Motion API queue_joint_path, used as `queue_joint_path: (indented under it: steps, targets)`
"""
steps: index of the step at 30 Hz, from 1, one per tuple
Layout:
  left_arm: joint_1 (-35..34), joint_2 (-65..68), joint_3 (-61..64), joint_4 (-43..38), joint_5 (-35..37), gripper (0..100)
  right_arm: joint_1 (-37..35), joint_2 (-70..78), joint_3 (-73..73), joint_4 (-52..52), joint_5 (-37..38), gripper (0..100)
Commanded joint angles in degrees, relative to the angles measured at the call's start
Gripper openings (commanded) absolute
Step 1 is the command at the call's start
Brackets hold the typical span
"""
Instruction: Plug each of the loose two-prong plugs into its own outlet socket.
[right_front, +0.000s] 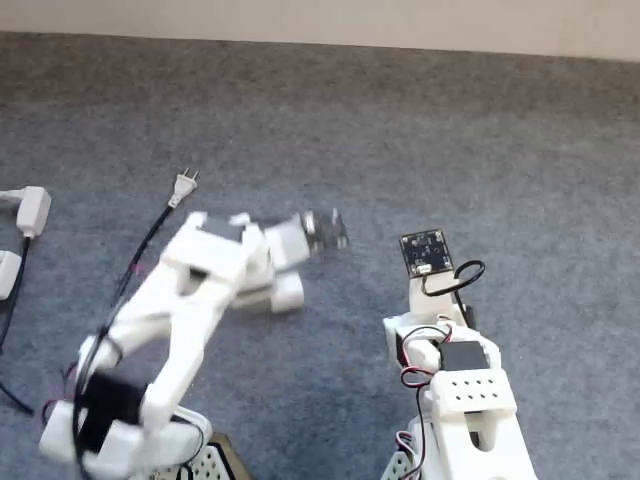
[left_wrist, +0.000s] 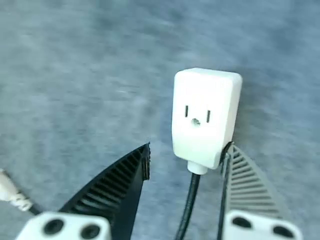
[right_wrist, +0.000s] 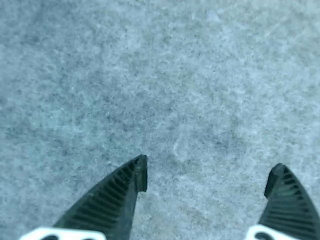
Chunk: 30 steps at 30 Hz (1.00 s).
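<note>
The socket (left_wrist: 205, 117), mid-frame, looks light and rigid and trails a springy black cord (left_wrist: 190, 200); best pinched across its flat sides. Left hand (left_wrist: 186, 150) and right hand (right_wrist: 209, 164) both gape, released.

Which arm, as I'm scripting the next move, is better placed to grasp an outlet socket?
Left. The left gripper is open with a white outlet socket between its fingers, close against one. The right gripper is open above bare carpet, with nothing between its fingers.
</note>
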Motion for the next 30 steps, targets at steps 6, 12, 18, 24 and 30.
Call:
queue_joint_path:
  steps: [6,12,18,24,30]
  targets:
    - [-7.3,17.9,-33.7,6.8,-2.1,23,-0.5,-0.9,-0.1,-1.0,0.5,36.1]
    - [-12.4,30.6,-46.2,7.3,-2.1,23,-0.5,-0.9,-0.1,-1.0,0.5,36.1]
    - [-15.7,38.1,-54.7,10.3,-0.9,23,-0.5,-0.8,-0.1,-1.0,0.5,36.1]
    - [-14.4,31.3,-63.6,27.7,9.8,23,-0.5,-0.8,-0.1,-1.0,0.5,36.1]
    - [-8.8,21.8,-53.8,37.5,11.4,23,-0.5,-0.8,-0.1,-1.0,0.5,36.1]
